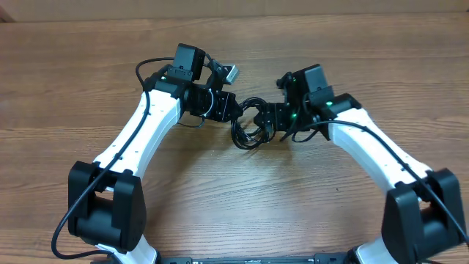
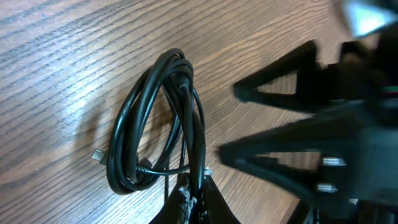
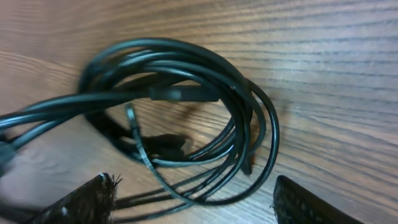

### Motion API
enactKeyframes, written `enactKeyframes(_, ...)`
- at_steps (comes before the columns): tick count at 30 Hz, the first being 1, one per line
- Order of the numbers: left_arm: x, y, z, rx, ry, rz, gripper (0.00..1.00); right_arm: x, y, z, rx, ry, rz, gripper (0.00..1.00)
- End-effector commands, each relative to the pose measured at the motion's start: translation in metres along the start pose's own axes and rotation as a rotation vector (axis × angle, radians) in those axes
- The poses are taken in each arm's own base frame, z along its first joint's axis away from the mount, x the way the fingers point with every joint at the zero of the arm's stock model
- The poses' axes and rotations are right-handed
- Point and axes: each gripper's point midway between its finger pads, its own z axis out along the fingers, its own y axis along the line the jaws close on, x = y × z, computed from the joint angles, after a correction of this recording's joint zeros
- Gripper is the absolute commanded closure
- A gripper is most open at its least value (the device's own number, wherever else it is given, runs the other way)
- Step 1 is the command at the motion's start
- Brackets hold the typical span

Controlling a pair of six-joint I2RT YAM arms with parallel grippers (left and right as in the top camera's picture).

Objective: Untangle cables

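Note:
The cables [image 1: 249, 126] hang as one tangled black coil above the wooden table, between the two arms. In the left wrist view the coil [image 2: 152, 124] stretches away from my left gripper [image 2: 196, 202], which is shut on a few of its strands at the near end. A small plug end [image 2: 97, 155] sticks out at the coil's left. My right gripper [image 3: 193, 208] is open, its fingers [image 3: 81, 202] standing on either side of the coil's near loops [image 3: 186, 118]. The loops hang above the table between them. Overhead, the left gripper [image 1: 233, 111] and right gripper [image 1: 262, 121] nearly meet.
The wooden table [image 1: 88, 66] spreads bare on all sides of the arms. The right gripper's black fingers [image 2: 273, 93] fill the right half of the left wrist view, close beside the coil. Thicker arm wiring [image 1: 146, 67] loops behind the left wrist.

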Motion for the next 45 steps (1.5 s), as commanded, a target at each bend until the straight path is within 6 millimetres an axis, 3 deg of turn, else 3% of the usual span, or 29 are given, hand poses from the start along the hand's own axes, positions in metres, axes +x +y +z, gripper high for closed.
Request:
enactKeyframes(1,-0.009,-0.024,-0.010,0.065,-0.031,0.024,0.96,-0.003,-0.012,0.018,0.069,0.002,0.040,0.21)
enactKeyframes(6,-0.009,-0.024,-0.010,0.064,-0.030,0.024,0.96,-0.007,-0.022,0.036,0.096,-0.010,0.062,0.29)
enactKeyframes(10,-0.009,-0.021,-0.010,0.051,-0.032,0.024,0.96,-0.019,-0.038,0.042,0.178,-0.066,0.089,0.46)
enactKeyframes(14,-0.008,-0.013,-0.010,0.005,-0.029,0.016,0.96,-0.019,-0.049,0.044,0.231,-0.080,0.150,0.78)
enactKeyframes(17,-0.006,0.000,-0.010,-0.068,-0.023,0.006,0.96,-0.016,-0.050,0.044,0.236,-0.069,0.160,0.96)
enactKeyframes(20,-0.002,0.015,-0.013,-0.148,-0.011,-0.013,0.96,-0.011,-0.063,0.040,0.288,-0.056,0.176,0.96)
enactKeyframes(23,0.003,0.033,-0.019,-0.233,0.001,-0.040,0.96,-0.005,-0.088,0.029,0.398,-0.041,0.212,0.96)
enactKeyframes(27,0.010,0.064,-0.035,-0.355,0.010,-0.109,0.96,0.001,-0.126,-0.001,0.571,-0.027,0.340,0.96)
enactKeyframes(29,0.014,0.085,-0.048,-0.439,0.002,-0.189,0.96,-0.002,-0.132,-0.014,0.588,-0.018,0.366,0.96)
enactKeyframes(34,0.018,0.113,-0.070,-0.494,-0.031,-0.309,0.96,-0.022,-0.130,-0.055,0.587,-0.067,0.404,0.96)
enactKeyframes(41,0.011,0.123,-0.090,-0.508,-0.095,-0.349,0.96,-0.048,-0.102,-0.108,0.530,-0.206,0.389,0.96)
enactKeyframes(42,0.009,0.122,-0.092,-0.507,-0.112,-0.359,0.96,-0.048,-0.097,-0.111,0.508,-0.210,0.387,0.93)
enactKeyframes(43,0.006,0.118,-0.093,-0.491,-0.125,-0.361,0.96,-0.048,-0.089,-0.113,0.464,-0.206,0.372,0.84)
enactKeyframes(44,0.002,0.111,-0.093,-0.455,-0.137,-0.349,0.92,-0.048,-0.080,-0.111,0.418,-0.190,0.343,0.69)
enactKeyframes(45,-0.001,0.101,-0.091,-0.413,-0.143,-0.330,0.78,-0.047,-0.070,-0.108,0.370,-0.170,0.303,0.53)
